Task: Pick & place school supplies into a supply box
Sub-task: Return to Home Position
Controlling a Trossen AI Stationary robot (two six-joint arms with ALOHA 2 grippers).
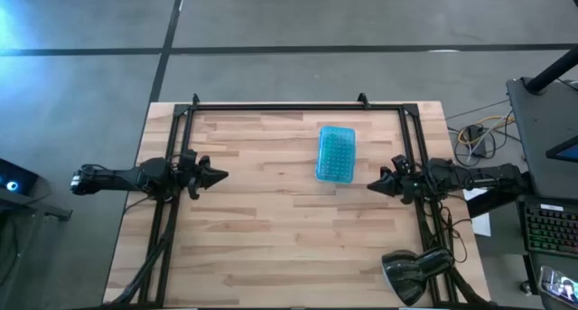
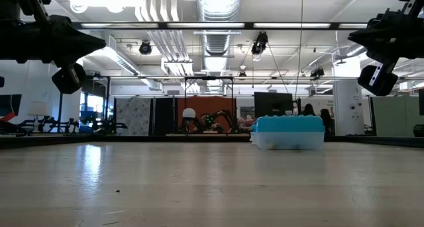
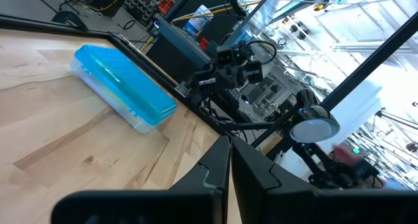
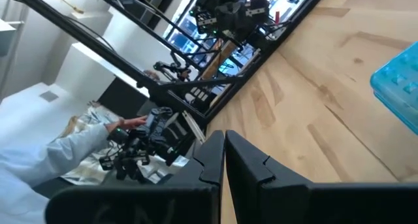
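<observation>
Supply box (image 1: 336, 155) is seen closed, teal lid uppermost, on the table (image 1: 271, 238) right of centre toward the far side; its contents are hidden. Left gripper (image 1: 219, 175) and right gripper (image 1: 370, 187) are held clenched and empty at the table's sides.

Pale wooden plank table (image 1: 271, 247), edged by black frame rails (image 1: 289, 107) at far side and flanks. Resting on it, right of centre toward the far edge, a closed supply box (image 1: 336, 154), teal lid uppermost.
</observation>
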